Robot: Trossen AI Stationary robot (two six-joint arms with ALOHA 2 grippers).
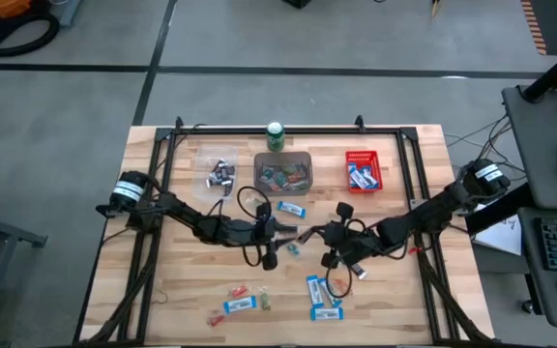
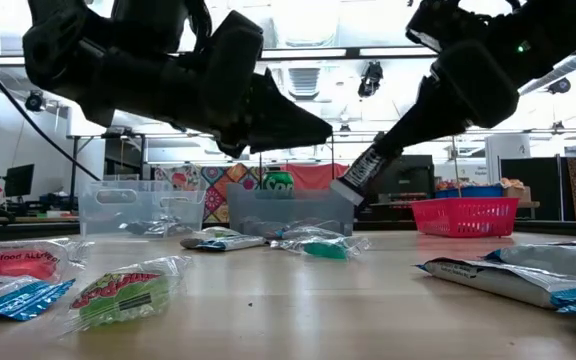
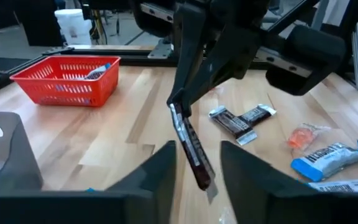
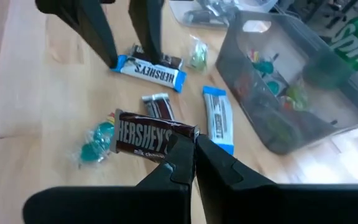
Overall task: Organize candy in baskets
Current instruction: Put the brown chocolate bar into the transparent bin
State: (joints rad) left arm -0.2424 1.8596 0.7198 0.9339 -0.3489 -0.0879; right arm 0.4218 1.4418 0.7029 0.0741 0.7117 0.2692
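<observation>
My right gripper (image 4: 191,146) is shut on a dark brown Hershey's mini bar (image 4: 148,134) above the table's middle (image 1: 309,235). My left gripper (image 3: 197,168) is open. Its two fingers stand on either side of the bar's lower end (image 3: 201,177), and I see no touch. The clear basket (image 1: 222,174), the grey basket (image 1: 283,172) with small coloured pieces, and the red basket (image 1: 363,170) with blue-and-white bars stand in a row toward the far edge. More blue-and-white bars (image 1: 322,295) and small red pieces (image 1: 235,290) lie near the near edge. My right gripper pinches the dark bar by one end of its wrapper (image 4: 186,132) between its two shut fingers. The fingers slant down from above and from the table's right. The bar hangs tilted below them (image 2: 363,175), lifted clear of the table.
A green drink can (image 1: 276,135) stands behind the grey basket at the far edge. A blue-and-white bar (image 1: 291,209), two dark bars (image 3: 241,121) and a teal piece (image 4: 95,143) lie under and around both grippers. A black frame rail runs along the table's sides.
</observation>
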